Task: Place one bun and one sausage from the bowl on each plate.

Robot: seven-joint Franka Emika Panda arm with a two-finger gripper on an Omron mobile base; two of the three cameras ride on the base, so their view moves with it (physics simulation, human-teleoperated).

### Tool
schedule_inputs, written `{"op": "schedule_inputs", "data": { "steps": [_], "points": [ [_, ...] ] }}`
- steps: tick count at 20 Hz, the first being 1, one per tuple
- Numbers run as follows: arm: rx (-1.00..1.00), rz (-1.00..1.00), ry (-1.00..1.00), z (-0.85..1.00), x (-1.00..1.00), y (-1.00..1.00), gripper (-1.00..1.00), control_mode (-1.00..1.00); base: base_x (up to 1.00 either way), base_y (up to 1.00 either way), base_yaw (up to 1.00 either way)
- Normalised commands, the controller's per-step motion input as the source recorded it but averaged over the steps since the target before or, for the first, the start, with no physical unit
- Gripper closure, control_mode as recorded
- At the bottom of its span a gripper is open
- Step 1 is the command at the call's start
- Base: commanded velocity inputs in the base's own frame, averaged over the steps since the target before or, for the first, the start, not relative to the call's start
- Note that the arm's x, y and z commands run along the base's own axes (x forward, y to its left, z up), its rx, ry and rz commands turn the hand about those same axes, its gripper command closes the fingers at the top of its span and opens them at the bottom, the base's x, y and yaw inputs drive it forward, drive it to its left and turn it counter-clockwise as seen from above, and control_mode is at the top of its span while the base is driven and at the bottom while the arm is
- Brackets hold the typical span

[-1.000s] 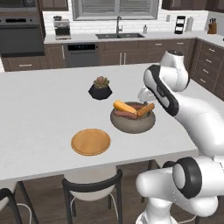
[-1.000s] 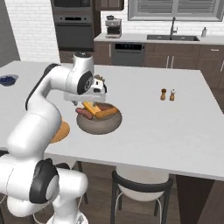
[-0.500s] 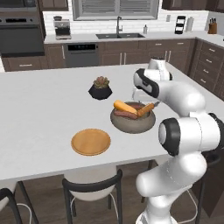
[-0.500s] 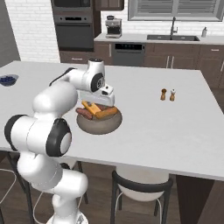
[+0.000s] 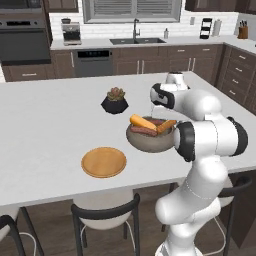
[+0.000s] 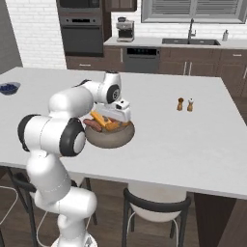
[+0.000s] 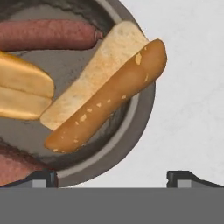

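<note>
The wide grey-brown bowl (image 5: 150,141) (image 6: 110,138) sits on the island counter and holds two buns and some sausages. In the hand view a split bun (image 7: 105,87) leans on the bowl's rim (image 7: 139,127), another bun (image 7: 22,92) lies at the left, and sausages (image 7: 48,34) lie at the top and the lower left. My gripper (image 5: 155,111) (image 6: 117,118) (image 7: 113,178) hangs open just above the bowl's edge, holding nothing. A flat wooden plate (image 5: 103,162) lies bare to the left of the bowl, near the counter's front edge.
A dark pot with a plant (image 5: 115,101) stands behind the bowl. Salt and pepper shakers (image 6: 185,103) stand to the right, and a small bowl of blue berries (image 6: 8,88) sits at the far left. Stools (image 5: 105,210) line the counter's front edge.
The arm has swung in from the right and folded over the bowl, bringing the gripper down close above its edge. The gripper stays open. Food and plate have not moved.
</note>
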Motion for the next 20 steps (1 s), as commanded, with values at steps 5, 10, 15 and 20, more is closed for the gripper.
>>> {"op": "schedule_inputs", "data": {
  "steps": [5, 10, 15, 20],
  "points": [
    [0.0, -0.1, -0.13, -0.08, 0.39, -0.03, -1.0, -1.0, 0.0, 0.0, 0.0],
    [0.0, -0.12, -0.03, -0.43, 0.37, 0.0, -1.0, -1.0, 0.0, 0.0, 0.0],
    [0.06, -0.16, -0.01, -0.25, 0.28, 0.0, -1.0, -1.0, 0.0, 0.0, 0.0],
    [0.03, -0.04, -0.03, 0.03, -0.03, -0.05, -1.0, -1.0, 0.0, 0.0, 0.0]
  ]
}}
